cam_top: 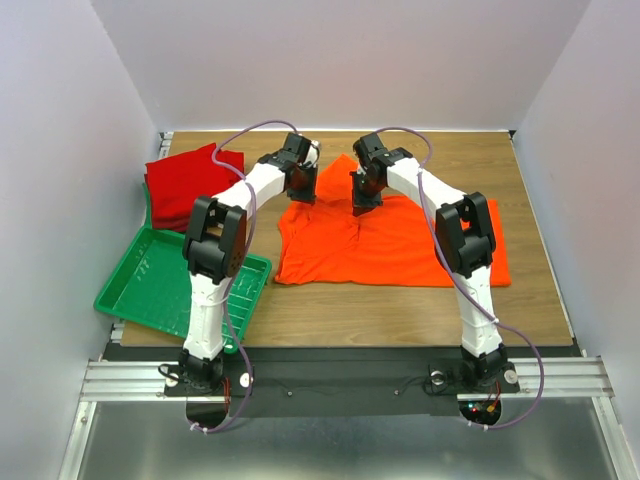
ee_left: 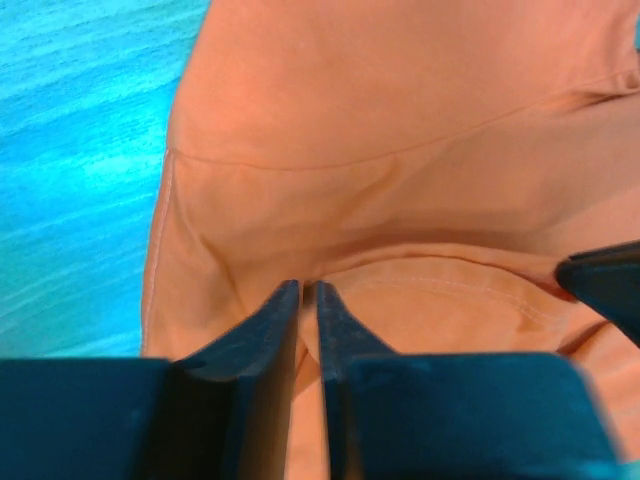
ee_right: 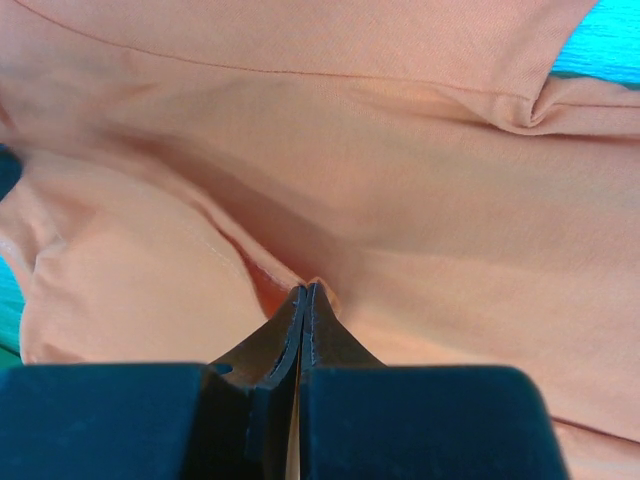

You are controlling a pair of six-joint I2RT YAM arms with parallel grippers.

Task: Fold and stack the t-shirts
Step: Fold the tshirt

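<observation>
Far edge: right gripper (ee_right: pixel 305 290) jaws closed, pinching orange t-shirt (cam_top: pixel 400 250); left gripper (ee_left: pixel 308 290) jaws narrowly parted alongside. Shirt body lies toward bases, long axis left-right.

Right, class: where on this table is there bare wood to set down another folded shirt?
Bare table runs along the right side, between the orange shirt and the wall, and in a strip in front of it. The left is crowded: red shirts at the back, green tray in front.
</observation>
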